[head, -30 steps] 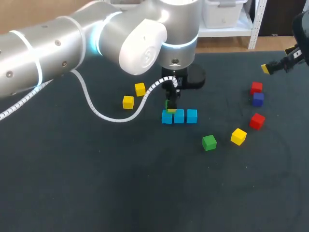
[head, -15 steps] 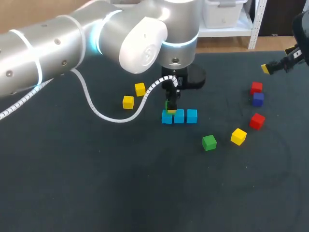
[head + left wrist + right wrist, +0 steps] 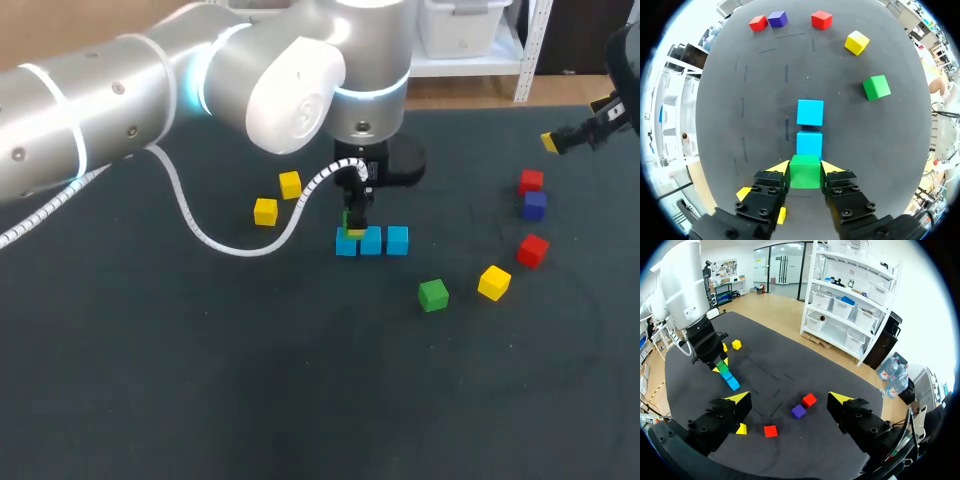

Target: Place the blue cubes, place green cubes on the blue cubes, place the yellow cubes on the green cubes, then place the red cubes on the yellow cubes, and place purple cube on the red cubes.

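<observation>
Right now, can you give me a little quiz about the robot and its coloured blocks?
1. True or false: the right gripper is holding a cube.
2. Which cube is the left gripper shut on? A yellow, B green, C purple.
3. How many blue cubes sit in the row?
Key: 1 false, it is open and empty. 2 B, the green cube. 3 three.

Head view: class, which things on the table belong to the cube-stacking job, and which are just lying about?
Job: three blue cubes; green cube held in the left gripper; loose green cube; three yellow cubes; two red cubes; purple cube.
Lying about: white cable hanging over the table.
</observation>
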